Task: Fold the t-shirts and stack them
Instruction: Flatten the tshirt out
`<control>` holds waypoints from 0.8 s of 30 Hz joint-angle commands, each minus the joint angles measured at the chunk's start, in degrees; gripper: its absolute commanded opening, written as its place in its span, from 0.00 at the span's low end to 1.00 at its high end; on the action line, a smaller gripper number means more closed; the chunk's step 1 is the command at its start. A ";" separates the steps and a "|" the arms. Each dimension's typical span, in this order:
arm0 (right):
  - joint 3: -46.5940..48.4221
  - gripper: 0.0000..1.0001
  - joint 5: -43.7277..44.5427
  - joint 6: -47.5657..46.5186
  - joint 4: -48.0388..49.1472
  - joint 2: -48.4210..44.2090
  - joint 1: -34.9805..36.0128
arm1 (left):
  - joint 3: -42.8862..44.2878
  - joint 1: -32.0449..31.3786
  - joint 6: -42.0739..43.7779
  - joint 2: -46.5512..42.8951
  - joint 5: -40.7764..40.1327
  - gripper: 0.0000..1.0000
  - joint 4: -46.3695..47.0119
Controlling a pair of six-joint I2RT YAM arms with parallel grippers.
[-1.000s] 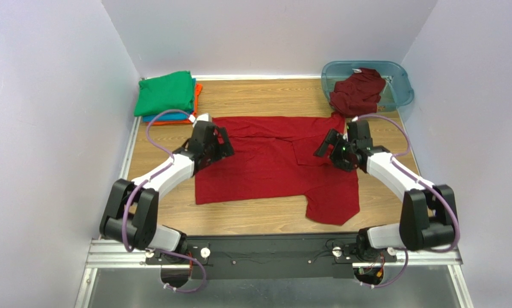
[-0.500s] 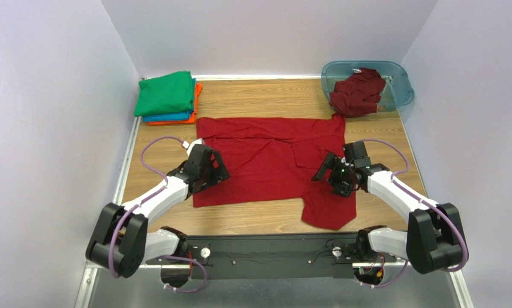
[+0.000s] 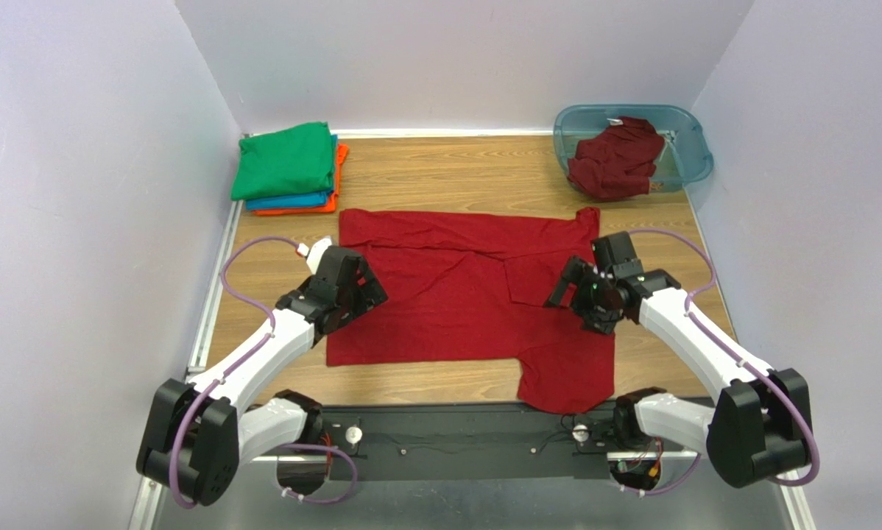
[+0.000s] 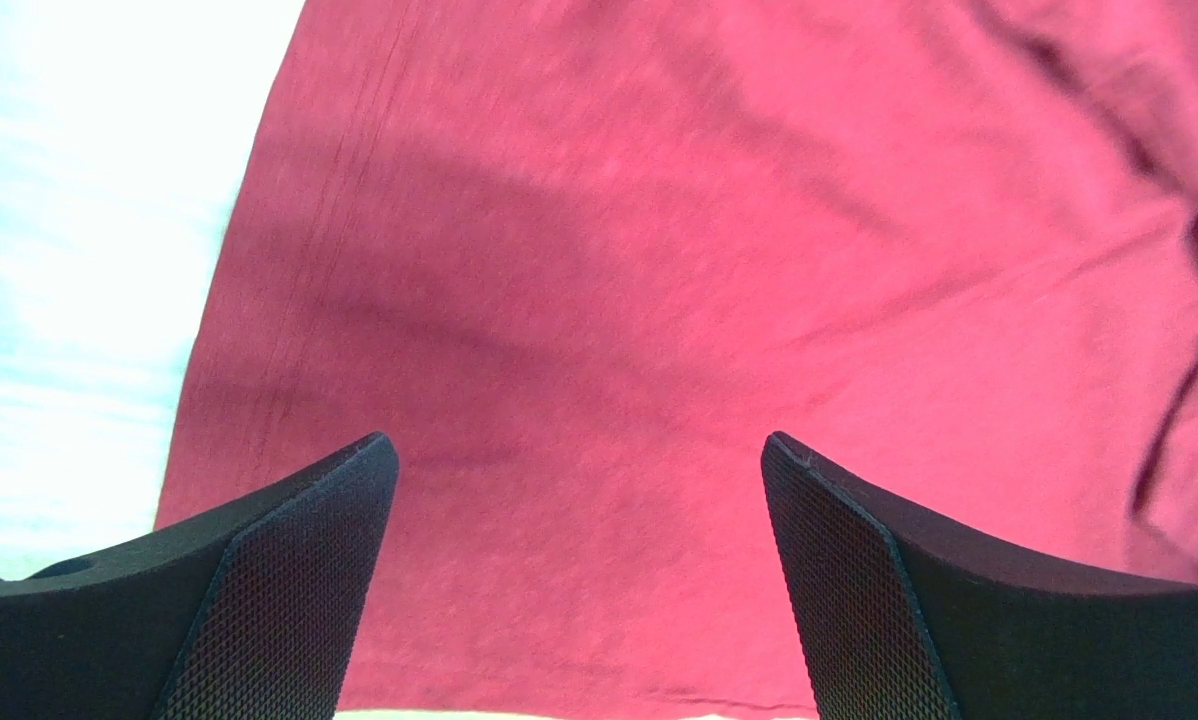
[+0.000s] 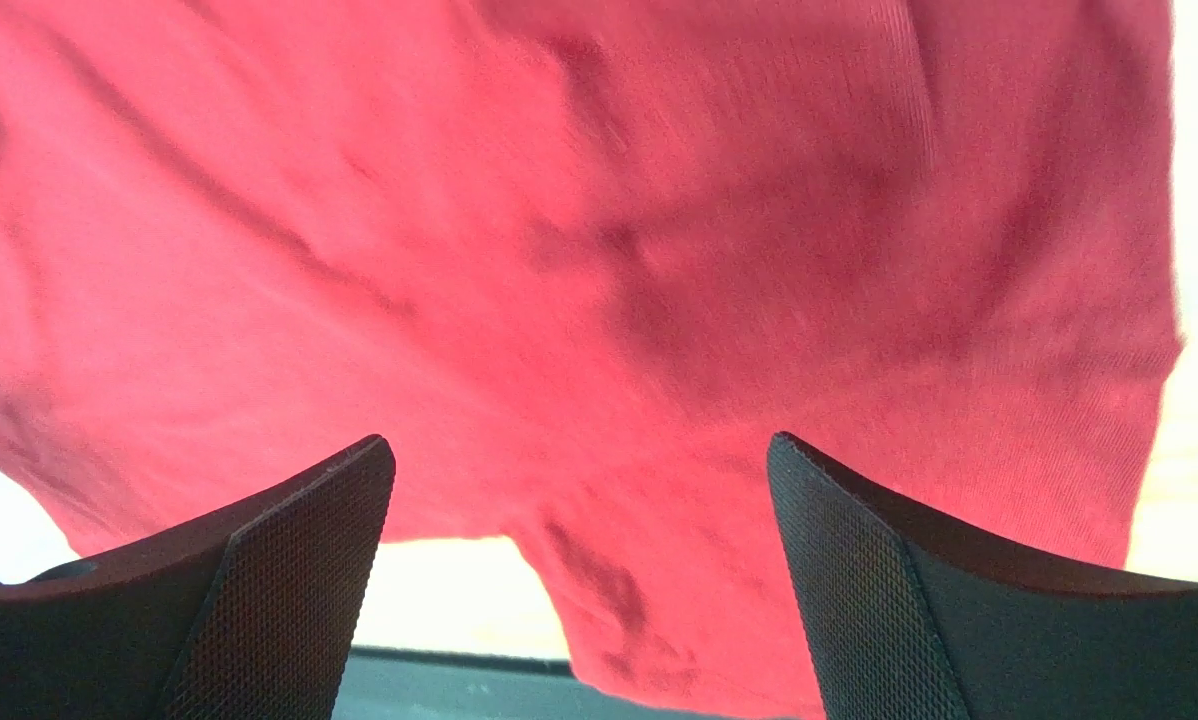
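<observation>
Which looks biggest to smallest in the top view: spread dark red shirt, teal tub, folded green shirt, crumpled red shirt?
1. spread dark red shirt
2. teal tub
3. folded green shirt and crumpled red shirt: look about alike.

A wooden table (image 3: 457, 166) is seen from above. A dark red t-shirt (image 3: 457, 298) is spread out in the middle of it, partly folded over, with one part stuck out toward the near right side. A pile of folded t-shirts (image 3: 288, 166) is placed at the far left corner. The orange t-shirt (image 3: 343, 160) is laid at the bottom, right on the wood. The blue one (image 3: 296, 202) is laid on it, and the green one (image 3: 285, 160) is put on top. A see-through teal plastic tub (image 3: 694, 144) is set at the far right corner, near the spread shirt's far right corner
</observation>
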 commanded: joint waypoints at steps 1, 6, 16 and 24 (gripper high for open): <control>4.58 1.00 4.36 -3.45 -0.30 3.70 0.24 | 3.41 0.09 0.73 1.71 -4.35 0.98 2.21; 7.84 1.00 5.59 -5.03 3.65 13.20 0.24 | 8.50 2.37 5.47 11.18 -2.16 0.98 7.05; 13.02 1.00 7.96 -5.04 8.23 26.12 0.16 | 10.97 4.75 9.86 25.87 2.85 0.98 13.73; 19.08 1.00 9.54 -5.04 9.46 36.49 0.16 | 19.66 6.68 12.77 36.79 2.68 0.98 12.34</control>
